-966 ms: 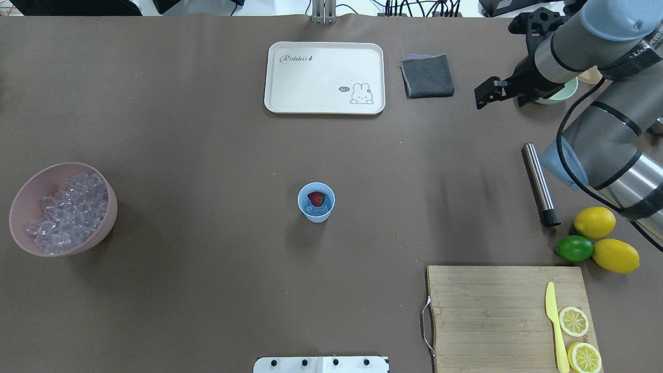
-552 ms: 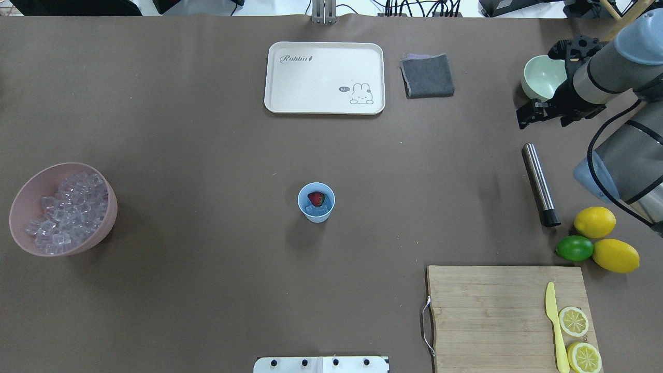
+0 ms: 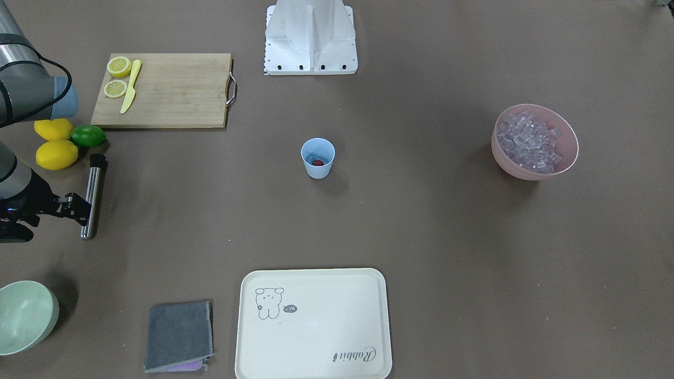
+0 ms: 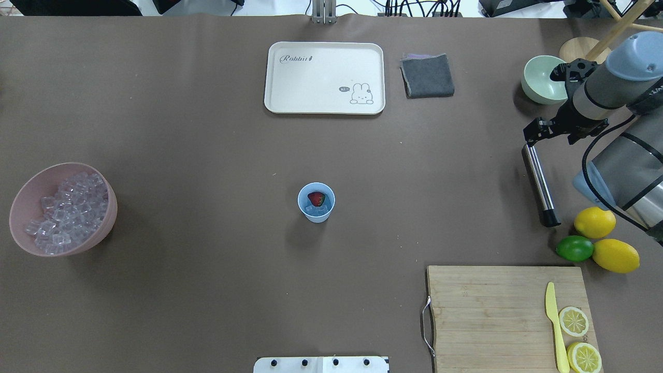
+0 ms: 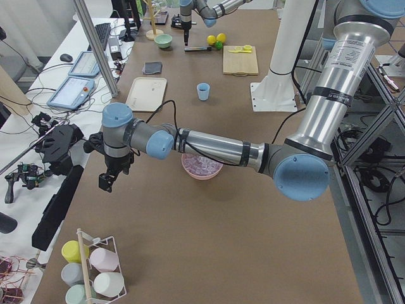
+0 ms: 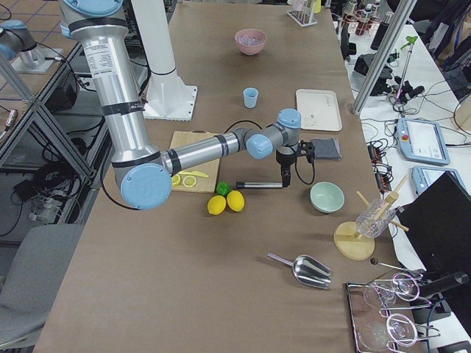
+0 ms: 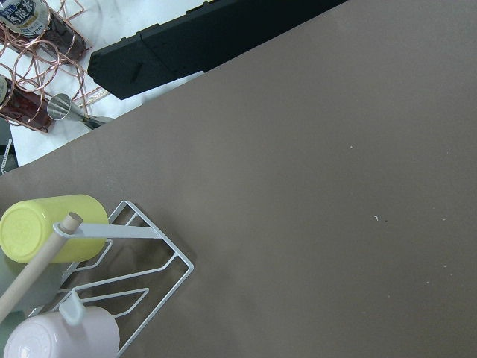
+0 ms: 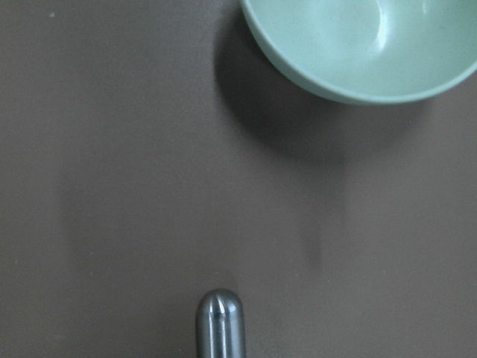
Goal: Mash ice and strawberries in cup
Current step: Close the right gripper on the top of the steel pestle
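Note:
The light-blue cup [image 4: 316, 202] stands upright mid-table, also seen in the front view [image 3: 317, 158]. Inside it lie a red strawberry [image 4: 316, 198] and a few pieces of ice [image 4: 317, 210]. More ice [image 4: 65, 210] fills the pink bowl [image 4: 20, 202] at the far left. A steel rod [image 4: 539, 185] lies flat at the right. My right gripper [image 4: 536, 132] hangs open just above the rod's far, rounded end [image 8: 220, 321], holding nothing. My left gripper [image 5: 105, 182] shows only in the exterior left view, far from the cup; it is open.
A white tray [image 4: 290, 101] and a grey cloth [image 4: 427, 75] lie at the back. A pale green bowl [image 4: 541, 80] sits just behind the right gripper. Two lemons [image 4: 594, 221] and a lime [image 4: 574, 248] lie by the rod. A cutting board [image 4: 487, 311] is at the front right.
My right gripper has swung away from the green bowl, to the right and back towards me, and now hangs over the steel rod's far end. The cup has not moved.

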You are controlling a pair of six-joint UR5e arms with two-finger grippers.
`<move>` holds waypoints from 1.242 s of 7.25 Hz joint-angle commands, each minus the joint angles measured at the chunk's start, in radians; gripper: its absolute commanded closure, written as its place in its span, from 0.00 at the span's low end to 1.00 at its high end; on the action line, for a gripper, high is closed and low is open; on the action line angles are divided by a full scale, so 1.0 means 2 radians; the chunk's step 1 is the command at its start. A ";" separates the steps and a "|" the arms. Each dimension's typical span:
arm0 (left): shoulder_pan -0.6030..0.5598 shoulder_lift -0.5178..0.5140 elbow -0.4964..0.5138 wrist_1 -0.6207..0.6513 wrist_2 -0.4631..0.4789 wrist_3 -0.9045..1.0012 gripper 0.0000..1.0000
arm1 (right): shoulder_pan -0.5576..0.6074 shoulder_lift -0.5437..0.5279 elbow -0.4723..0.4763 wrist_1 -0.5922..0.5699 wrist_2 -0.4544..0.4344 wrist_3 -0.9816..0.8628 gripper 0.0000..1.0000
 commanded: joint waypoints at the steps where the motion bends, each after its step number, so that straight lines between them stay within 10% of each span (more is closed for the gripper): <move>1: 0.000 0.000 0.000 -0.005 0.001 0.002 0.02 | -0.008 0.004 -0.011 0.000 0.023 -0.001 0.00; 7: 0.000 -0.001 0.000 -0.023 0.003 0.003 0.02 | -0.016 0.006 -0.025 -0.010 0.039 0.000 0.01; 9: 0.000 -0.003 0.000 -0.023 0.004 0.003 0.02 | -0.023 0.007 -0.029 -0.009 0.037 0.000 0.19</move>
